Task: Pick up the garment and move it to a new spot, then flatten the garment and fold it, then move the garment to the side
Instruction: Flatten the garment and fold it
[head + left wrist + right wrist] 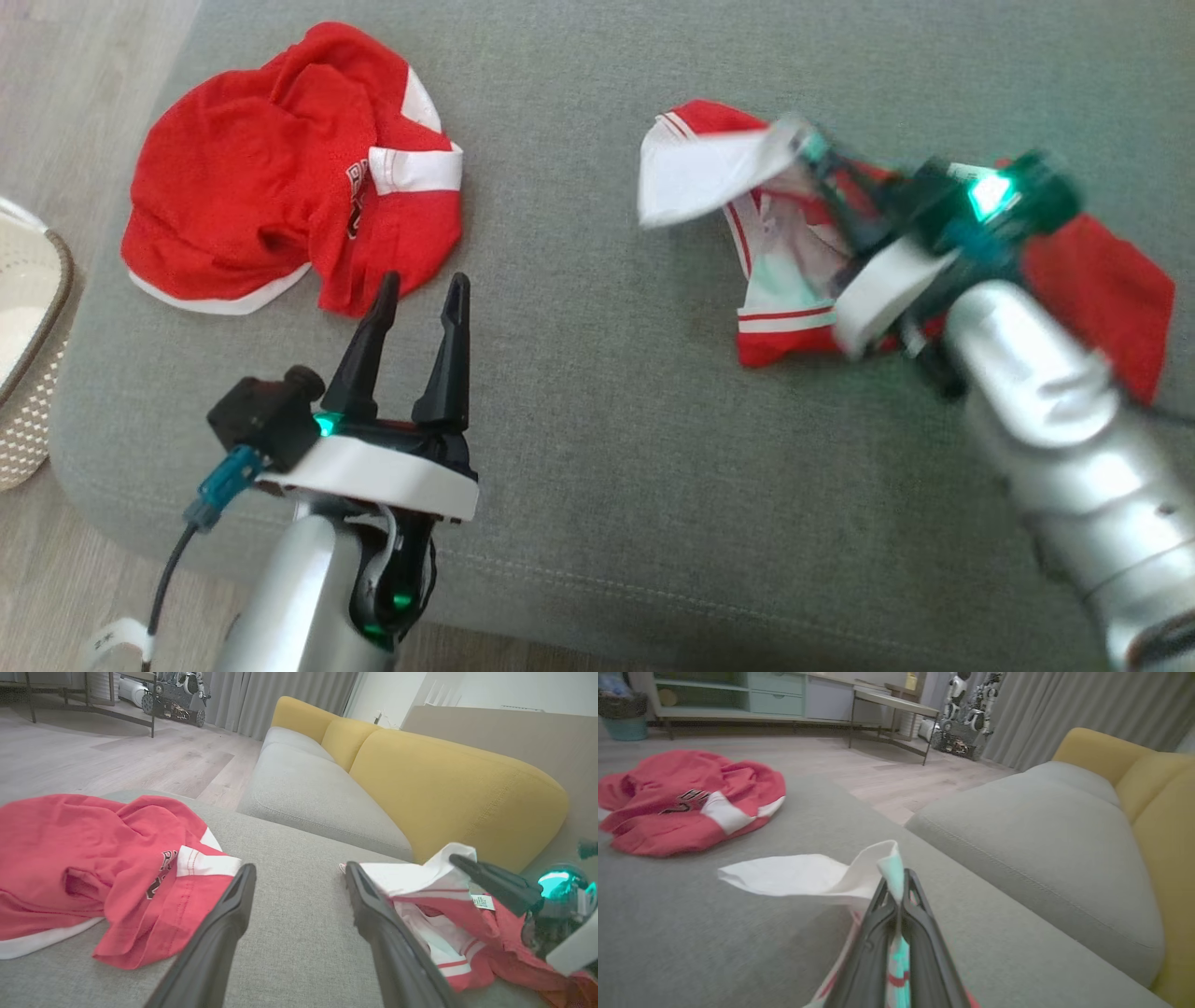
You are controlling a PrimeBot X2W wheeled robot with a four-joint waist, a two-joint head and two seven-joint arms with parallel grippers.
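Note:
Two garments lie on the grey cushion (597, 392). A crumpled red shirt (289, 173) with white trim lies at the far left. At the right is a red-and-white garment (775, 252), with my right gripper (808, 149) shut on its white edge and lifting a white flap (808, 875) off the cushion. My left gripper (420, 289) stands open just in front of the red shirt (93, 858), holding nothing. In the left wrist view the held garment (439, 914) and the right gripper (467, 863) lie to the right.
A woven basket (28, 336) stands on the floor at the left edge. A grey sofa seat (317, 793) with yellow back cushions (448, 788) lies beyond the cushion. Wooden floor (887, 770), a metal-legged table and shelving sit farther off.

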